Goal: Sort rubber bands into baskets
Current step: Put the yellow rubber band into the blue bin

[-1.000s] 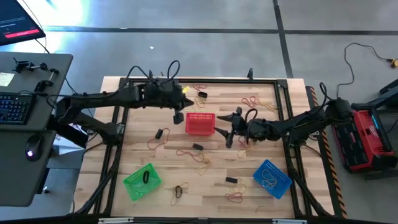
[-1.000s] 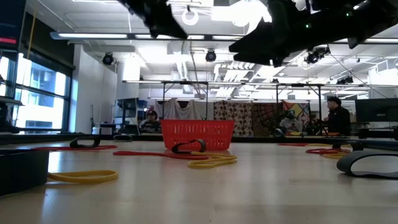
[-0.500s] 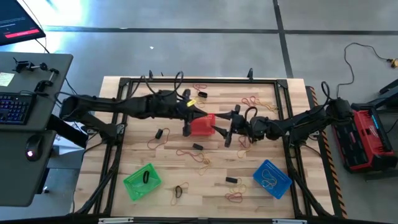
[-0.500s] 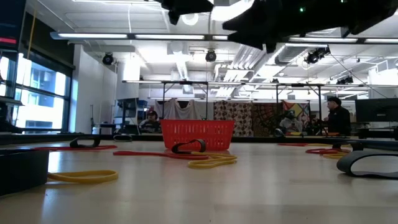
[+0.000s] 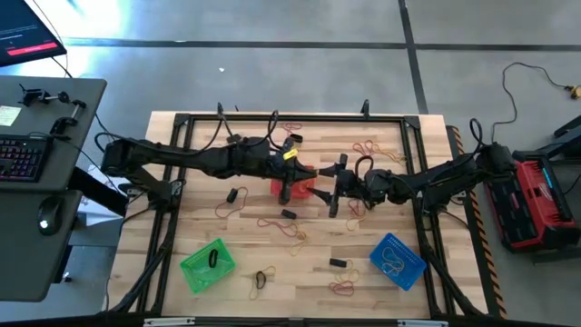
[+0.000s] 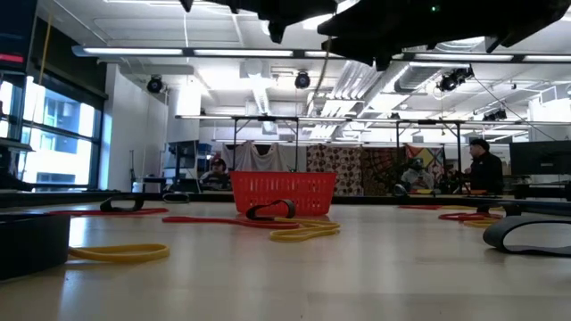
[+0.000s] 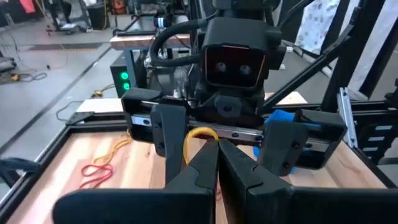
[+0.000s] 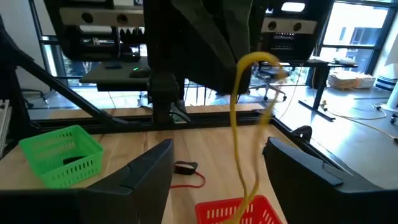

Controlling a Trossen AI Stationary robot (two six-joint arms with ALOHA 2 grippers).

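1. The desk (image 5: pixel 182 300) carries the three baskets and loose rubber bands, unchanged from a second ago; both arms have moved, the left reaching further toward the middle.
2. The left arm now stretches across the desk, and its left gripper (image 5: pixel 287 193) hangs above the red basket (image 5: pixel 300 186), where a second ago it was short of that basket's left edge.
3. The right arm has risen a little, with the right gripper (image 5: pixel 335 193) just beside the red basket's right side, its fingers spread wide and empty.
4. The red basket is now largely covered by the left arm in the high view; the low view shows it whole at mid-desk.
5. The green basket (image 5: pixel 208 264) sits near the front left with a dark band inside; the blue basket (image 5: pixel 397 259) sits front right with a pale band inside.
6. The left gripper is clenched on a yellow rubber band (image 8: pixel 244 134), which hangs down lengthwise from the fingertips toward the red basket.
7. The band's lower end runs out of the right wrist picture, so I cannot tell whether it touches the basket.
8. In the left wrist view only the band's top arc shows above the pinched fingers.
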